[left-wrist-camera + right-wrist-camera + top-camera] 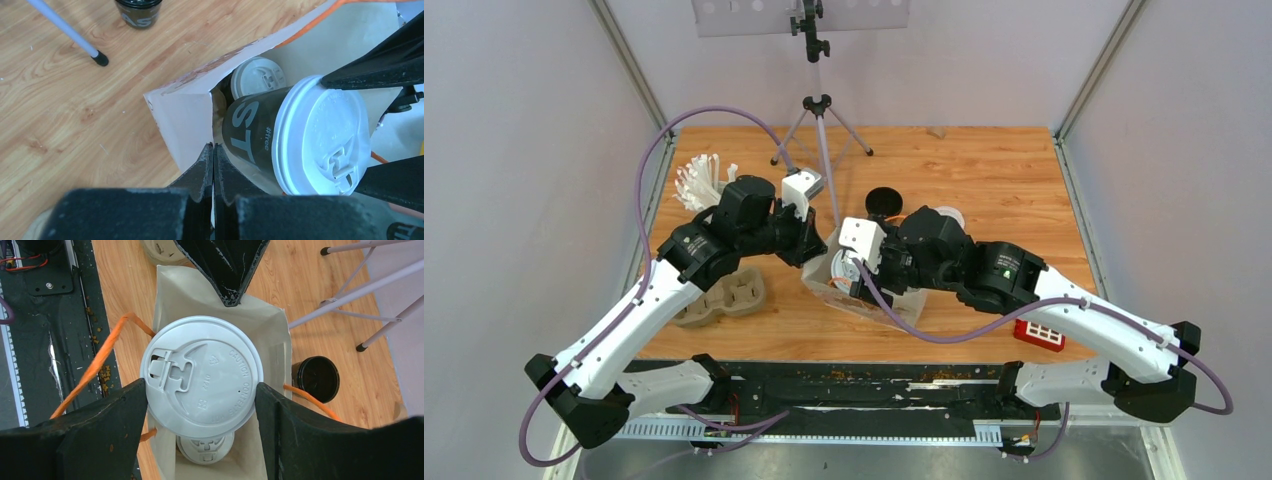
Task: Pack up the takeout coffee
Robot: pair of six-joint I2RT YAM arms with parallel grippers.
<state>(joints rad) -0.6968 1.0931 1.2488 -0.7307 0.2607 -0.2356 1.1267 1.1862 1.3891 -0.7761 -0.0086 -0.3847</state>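
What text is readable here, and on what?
"ST", "#free": side of the held black cup.
"AS": black cup on the table, cut off by frame.
"CAUTION CONTEN": embossed on the white lid; smaller lid marks unreadable.
Brown print on the paper bag: unreadable.

Black cup [250, 137], white lid [320, 135], tan bag [185, 117], orange handles [100, 357].

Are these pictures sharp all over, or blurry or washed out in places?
Top view: even light, sharp, soft shadows on the table. Left wrist view: the left pincer, shut on the bag, is blurred; the cup's white lid bright yet detailed. Right wrist view: lid lettering crisp, the right pincer's fingers nearly plain black.
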